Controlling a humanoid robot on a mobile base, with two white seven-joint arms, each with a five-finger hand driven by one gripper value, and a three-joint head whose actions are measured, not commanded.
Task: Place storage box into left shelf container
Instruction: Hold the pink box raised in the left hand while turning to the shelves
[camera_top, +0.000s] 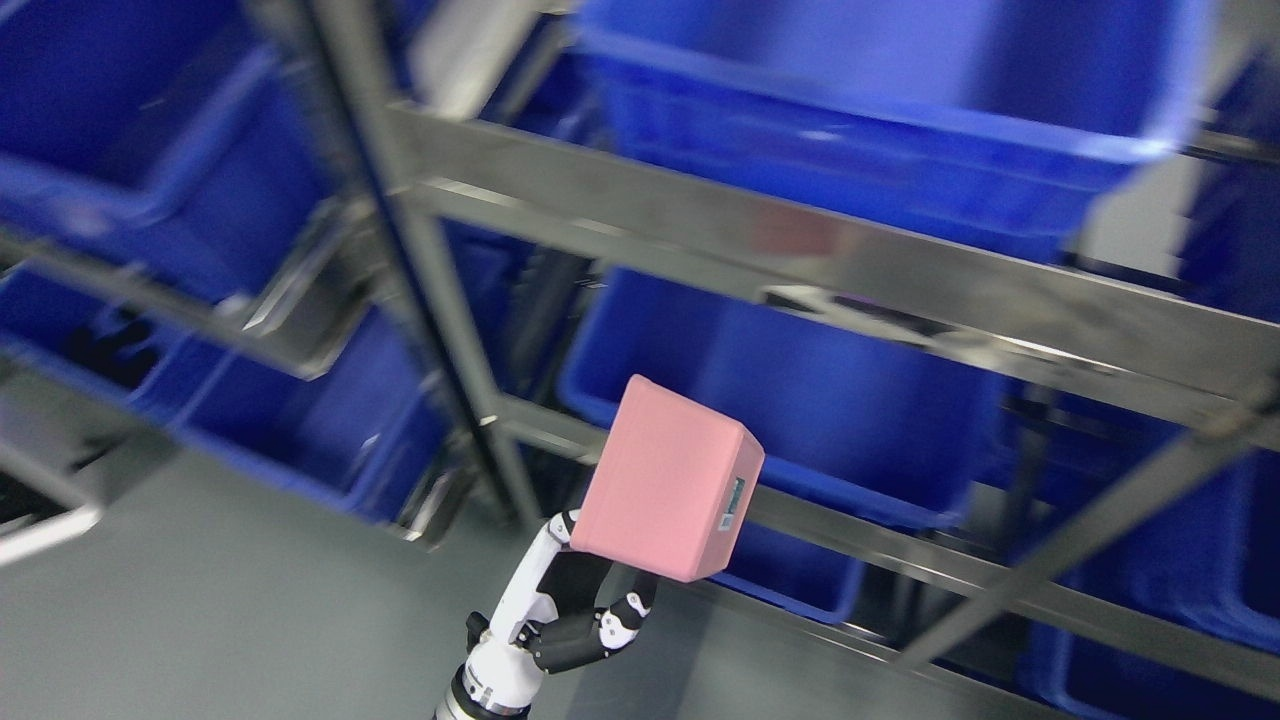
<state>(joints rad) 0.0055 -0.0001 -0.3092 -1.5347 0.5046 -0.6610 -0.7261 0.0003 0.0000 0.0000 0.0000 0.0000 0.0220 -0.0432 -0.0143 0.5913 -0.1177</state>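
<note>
The box (668, 478) is a pink cube-like block with softly rounded corners and a smooth, matte skin. It is held up in the air, tilted, in front of the shelf (800, 250), low and near the middle of the view. A small label with dark and pale print sits on its right-hand face; the print is too small to read.

The left robot hand (580, 600) grasps the box from below, its fingers (625, 615) curled up against the underside. The hand is glossy white shell with black joints, on a ringed wrist that rises from the bottom edge, left of the middle.

Behind the box, the shelf is made of bright, reflective metal rails and posts, all seen at a slant and blurred. Deep blue plastic bins with thick rolled rims sit in it: one bin (790, 400) directly behind the box, a top bin (880, 90) above it, and left bins (150, 150) past the upright post. A dark label strip on the middle rail is too blurred to read. The floor (200, 600) is plain grey-green and smooth.
</note>
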